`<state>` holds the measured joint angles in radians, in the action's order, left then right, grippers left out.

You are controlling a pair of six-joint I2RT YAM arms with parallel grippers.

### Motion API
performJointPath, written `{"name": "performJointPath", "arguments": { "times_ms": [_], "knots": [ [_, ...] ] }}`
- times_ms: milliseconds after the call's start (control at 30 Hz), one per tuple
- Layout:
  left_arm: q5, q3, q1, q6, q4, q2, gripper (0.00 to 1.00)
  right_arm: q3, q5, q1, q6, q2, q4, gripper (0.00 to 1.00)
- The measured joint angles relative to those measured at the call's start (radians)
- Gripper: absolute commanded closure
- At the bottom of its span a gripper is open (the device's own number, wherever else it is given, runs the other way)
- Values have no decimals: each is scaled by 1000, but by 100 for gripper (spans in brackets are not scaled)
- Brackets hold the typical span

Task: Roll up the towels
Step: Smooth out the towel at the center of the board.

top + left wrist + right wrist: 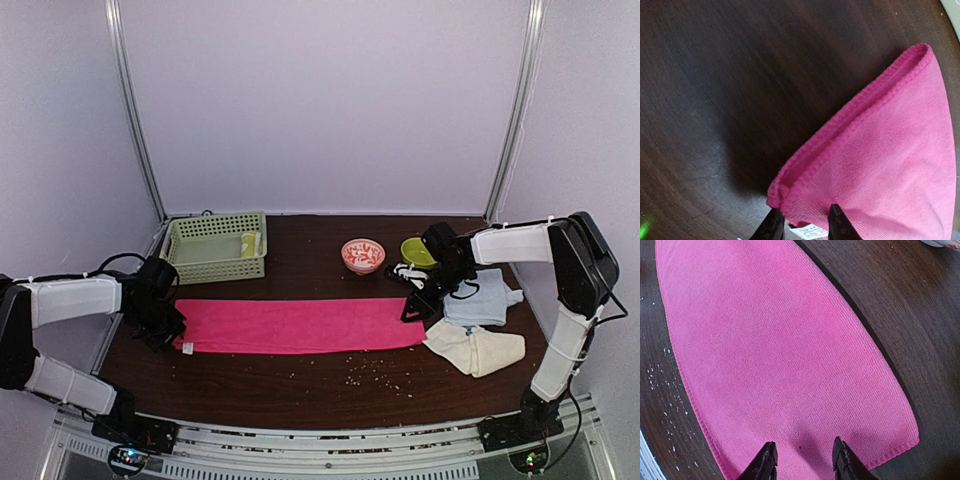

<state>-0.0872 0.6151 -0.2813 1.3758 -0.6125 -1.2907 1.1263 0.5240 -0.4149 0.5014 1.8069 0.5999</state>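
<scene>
Dark wood surface [300, 395] is seen in all views. Long pink towel [300, 325] is laid flat across it, left to right, in front of both arms. Green basket [215, 270] is placed at back left, with a yellow towel [249, 245] stood inside its right end. Left pincer [804, 222] is set at the pink towel's left end, tips apart and straddling the corner; nothing is clamped. Right pincer [804, 460] is held over the right end, tips likewise apart, cloth flat below. Light blue towel [480, 300] and cream towel [480, 350] are left crumpled at right, touching. Pink bowl [362, 255] and green bowl [415, 250] are parked behind. White label [807, 232] is seen between the left tips. Crumbs [375, 375] are scattered near the front edge.
</scene>
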Motion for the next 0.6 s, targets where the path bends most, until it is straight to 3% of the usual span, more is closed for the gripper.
{"name": "performJointPath", "arguments": {
  "times_ms": [233,533,600],
  "knots": [
    [-11,0,0,-2,24,5,75,0,0,0,0,0,3,61],
    [-34,3,0,-16,34,6,99,0,0,0,0,9,8,62],
    [-41,17,0,-23,16,12,100,-1,0,0,2,10,10,62]
  ]
}}
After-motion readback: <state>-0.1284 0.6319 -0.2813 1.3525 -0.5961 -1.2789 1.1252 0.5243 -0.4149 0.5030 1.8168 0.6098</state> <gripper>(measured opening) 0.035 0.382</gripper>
